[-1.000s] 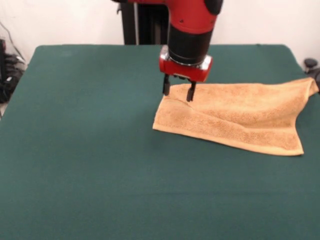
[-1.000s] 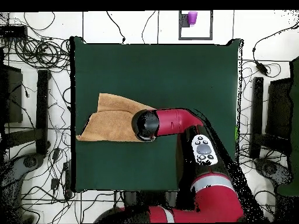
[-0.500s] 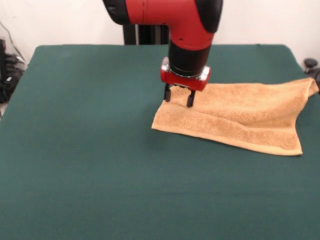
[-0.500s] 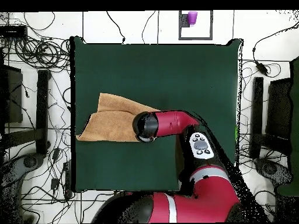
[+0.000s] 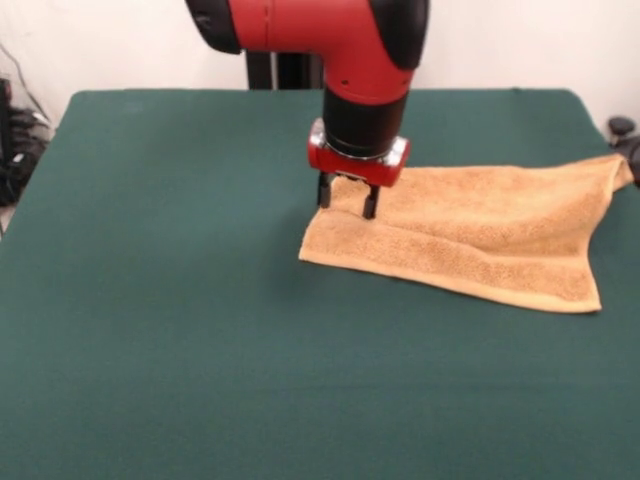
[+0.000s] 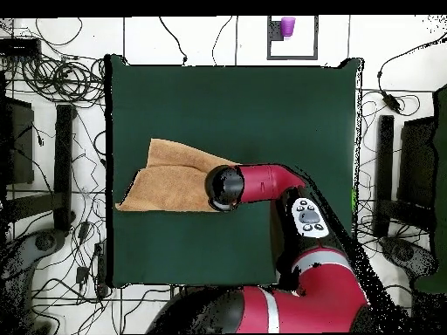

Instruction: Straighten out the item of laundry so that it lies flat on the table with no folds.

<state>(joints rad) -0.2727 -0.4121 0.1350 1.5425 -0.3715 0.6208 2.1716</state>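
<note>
The broad dark green felt surface (image 5: 180,330) carries everything. The red and black arm (image 5: 340,40) comes down from above over its middle. An orange-tan fluffy terry-cloth towel (image 5: 480,235) lies on the right half in the front view, folded over itself, a long crease running across it and its far right corner at the surface's edge. The black-fingered pincer (image 5: 345,197) stands at the towel's left end, fingers parted, tips at the cloth; whether they pinch it cannot be told.
</note>
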